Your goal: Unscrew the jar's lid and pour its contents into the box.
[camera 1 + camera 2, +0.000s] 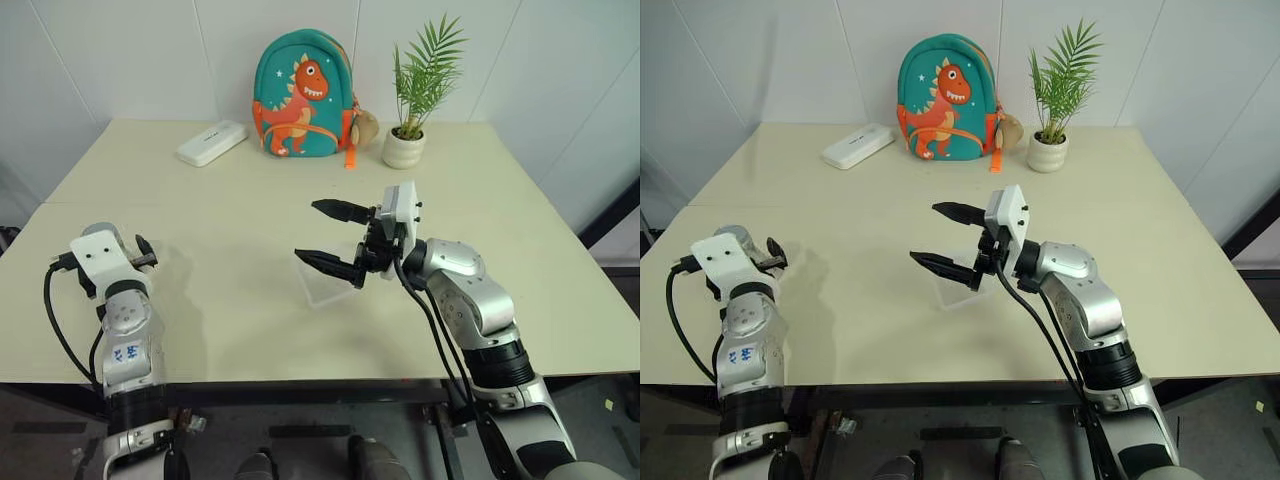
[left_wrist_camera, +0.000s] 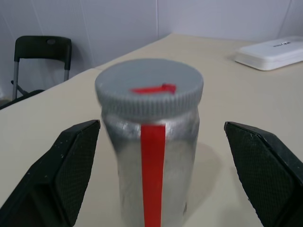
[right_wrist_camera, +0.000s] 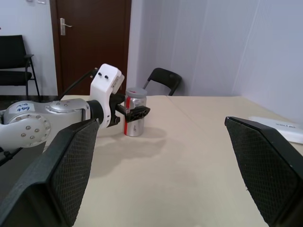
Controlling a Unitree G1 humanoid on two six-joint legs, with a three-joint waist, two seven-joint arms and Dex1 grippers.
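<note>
The jar [image 2: 151, 156] stands upright near the tabletop's [image 1: 230, 250] left edge, towards the front, its lid [image 2: 149, 90] screwed on and a red strip running down its side; the left gripper [image 3: 129, 111] has its jaws spread wide to either side of the jar, not touching it; the right gripper [image 1: 335, 240] hovers above the middle of the tabletop, jaws wide and empty, just over the box [image 1: 322, 285], a clear shallow tray; along the far edge sit a white oblong case [image 1: 212, 142], a dinosaur backpack [image 1: 302, 95] and a potted plant [image 1: 408, 135].
</note>
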